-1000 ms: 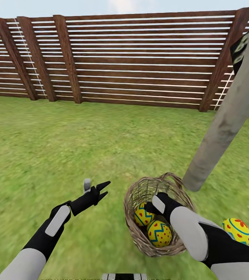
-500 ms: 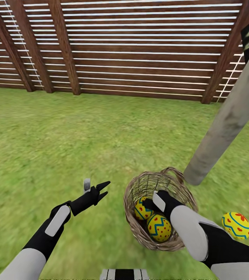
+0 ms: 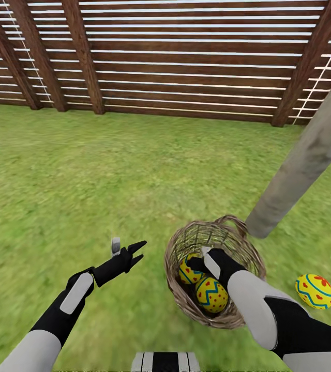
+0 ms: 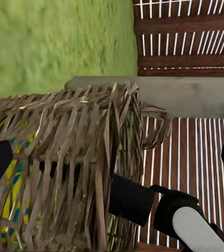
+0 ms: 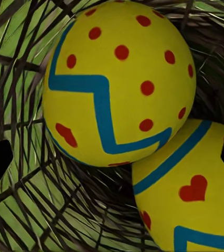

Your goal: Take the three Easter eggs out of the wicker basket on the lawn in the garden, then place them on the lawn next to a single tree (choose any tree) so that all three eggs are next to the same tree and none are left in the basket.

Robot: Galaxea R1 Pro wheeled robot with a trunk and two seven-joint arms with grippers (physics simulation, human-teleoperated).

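1. Right wrist view: two yellow eggs (image 5: 119, 84), blue zigzags and red dots, lie in the open-woven twig basket (image 3: 214, 274), between the right pincer's (image 3: 199, 263) spread tips.
2. A third egg (image 3: 314, 291) rests on mottled lawn (image 3: 83, 175) near the pale trunk (image 3: 302, 165).
3. The left pincer (image 3: 129, 253) is spread, empty.

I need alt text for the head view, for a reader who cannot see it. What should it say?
The right gripper reaches into a wicker basket on the lawn, over two painted eggs. A third egg lies on the grass near a pale tree trunk; the left gripper hangs open beside the basket.
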